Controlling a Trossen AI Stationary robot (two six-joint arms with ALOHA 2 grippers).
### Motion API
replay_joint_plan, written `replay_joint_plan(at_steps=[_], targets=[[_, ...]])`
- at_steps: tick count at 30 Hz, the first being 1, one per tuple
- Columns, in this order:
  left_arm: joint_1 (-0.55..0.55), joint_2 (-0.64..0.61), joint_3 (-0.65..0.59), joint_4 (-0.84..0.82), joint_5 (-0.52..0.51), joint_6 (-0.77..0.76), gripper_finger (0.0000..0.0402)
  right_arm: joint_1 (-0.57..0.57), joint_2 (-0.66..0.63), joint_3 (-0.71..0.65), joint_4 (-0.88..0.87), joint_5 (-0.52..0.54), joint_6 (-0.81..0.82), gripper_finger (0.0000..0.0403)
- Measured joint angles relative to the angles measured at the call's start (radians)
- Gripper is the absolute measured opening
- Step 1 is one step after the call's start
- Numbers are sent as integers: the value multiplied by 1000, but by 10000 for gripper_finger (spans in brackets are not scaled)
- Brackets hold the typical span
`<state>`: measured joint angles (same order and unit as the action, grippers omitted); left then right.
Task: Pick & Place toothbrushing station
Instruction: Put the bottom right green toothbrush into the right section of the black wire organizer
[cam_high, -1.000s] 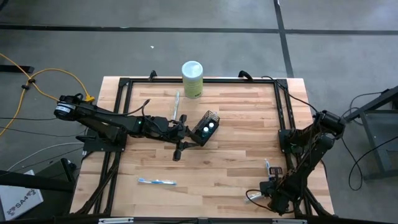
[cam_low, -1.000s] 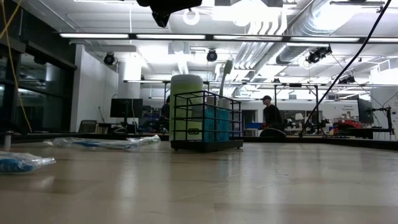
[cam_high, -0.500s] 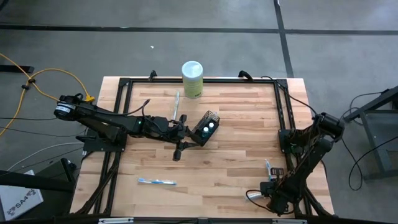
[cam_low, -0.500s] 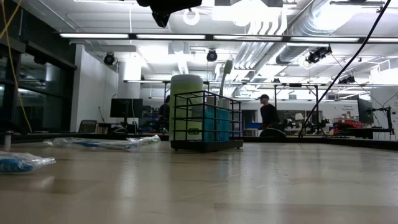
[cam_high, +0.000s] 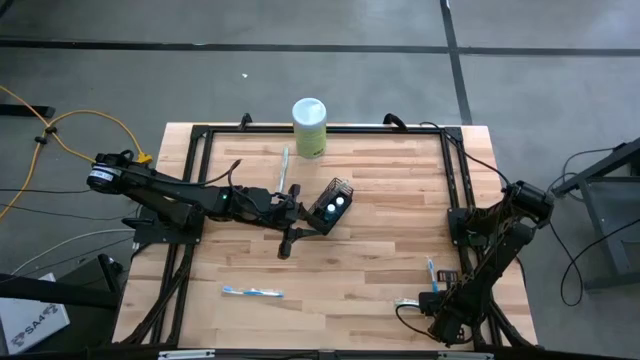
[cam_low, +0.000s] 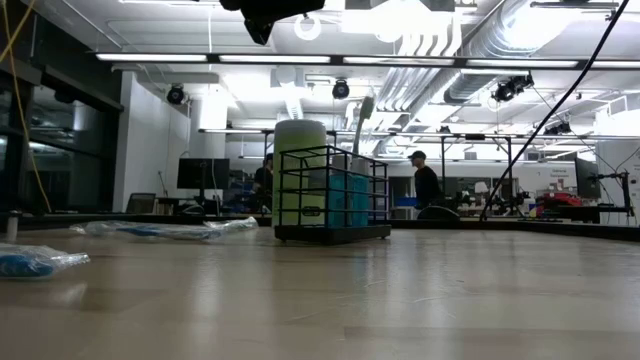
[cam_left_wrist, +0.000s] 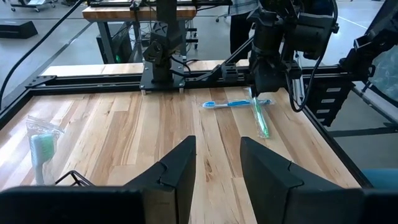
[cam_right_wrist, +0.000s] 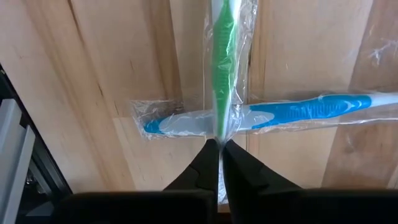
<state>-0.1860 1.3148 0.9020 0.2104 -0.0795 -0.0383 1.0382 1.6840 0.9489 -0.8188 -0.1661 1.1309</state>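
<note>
My right claw pinches the wrapped green toothbrush; left claw open by the black wire-mesh holder. Other brushes remain on the table.

The table is showing pale wood planks with darker grain lines, inside a black frame. At the centre of the high view, the black wire-mesh holder is showing two teal tubes with white caps. Above it, the canister is looking pale green with a white lid. At lower left, a white-and-blue toothbrush is lying. In the right wrist view, a green toothbrush in clear wrapping is crossing a blue-and-white toothbrush. Both arms are looking dark.
</note>
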Motion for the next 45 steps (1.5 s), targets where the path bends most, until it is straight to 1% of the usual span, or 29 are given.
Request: replay_joint_plan(at_steps=[11, 16, 19, 23, 29, 36, 45], targets=[[0, 0, 0, 0, 0, 0, 120, 0, -3, 0, -2, 4, 0, 4], [0, 0, 0, 0, 0, 0, 120, 0, -44, 3, -18, 28, 3, 4], [0, 0, 0, 0, 0, 0, 120, -2, -64, 40, -107, 39, 2, 4], [0, 0, 0, 0, 0, 0, 120, -12, -67, 123, -284, 58, -21, 4], [0, 0, 0, 0, 0, 0, 120, -38, -67, 227, -477, 187, -103, 3], [-4, 0, 0, 14, 0, -39, 120, -109, -58, 238, -597, 334, -314, 2], [-50, 0, -1, 95, -1, -39, 120, -251, -40, 238, -754, 623, -550, 3]])
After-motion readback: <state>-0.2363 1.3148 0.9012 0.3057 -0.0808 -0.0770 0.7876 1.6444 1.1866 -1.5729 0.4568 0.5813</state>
